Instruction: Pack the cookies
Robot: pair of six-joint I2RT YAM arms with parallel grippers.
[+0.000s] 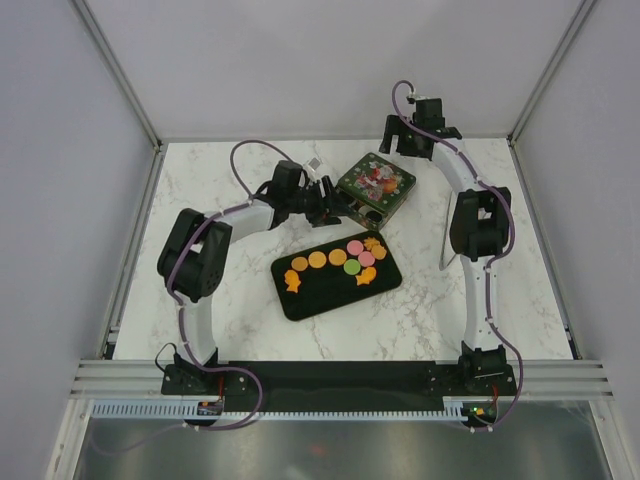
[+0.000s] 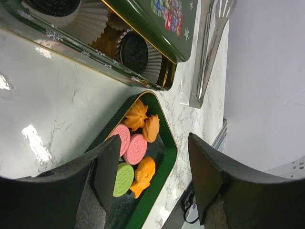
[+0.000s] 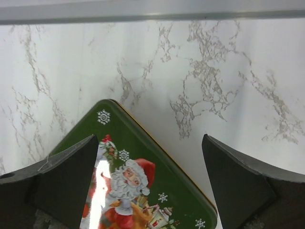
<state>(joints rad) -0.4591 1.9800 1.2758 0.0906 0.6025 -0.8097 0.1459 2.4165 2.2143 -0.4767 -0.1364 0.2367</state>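
See the cookies (image 1: 340,262) lying flat on the black tray (image 1: 305,305), centre of the top frame, on the marble surface (image 1: 250,330). Count roughly ten: orange rounds along the tray's left half, pink, green and orange flower and fish shapes bunched at its right end. Find the green Santa tin (image 1: 376,186) just up-right of the tray; can't tell whether touching. In the left wrist frame, see the lid (image 2: 162,24) sitting offset over the tin base, exposing dark round cookies (image 2: 133,52) in white fluted cups (image 2: 90,24) along the top edge. Put the left gripper (image 1: 335,207) at the tin's left corner, above the tray's upper edge, jaws spread, nothing between them. Put the right gripper (image 1: 395,140) off the tin's upper side, jaws spread wide, empty, camera looking down on the lid's corner. Also spot a metal utensil (image 2: 209,52) lying on the surface, upper right of the left wrist frame.
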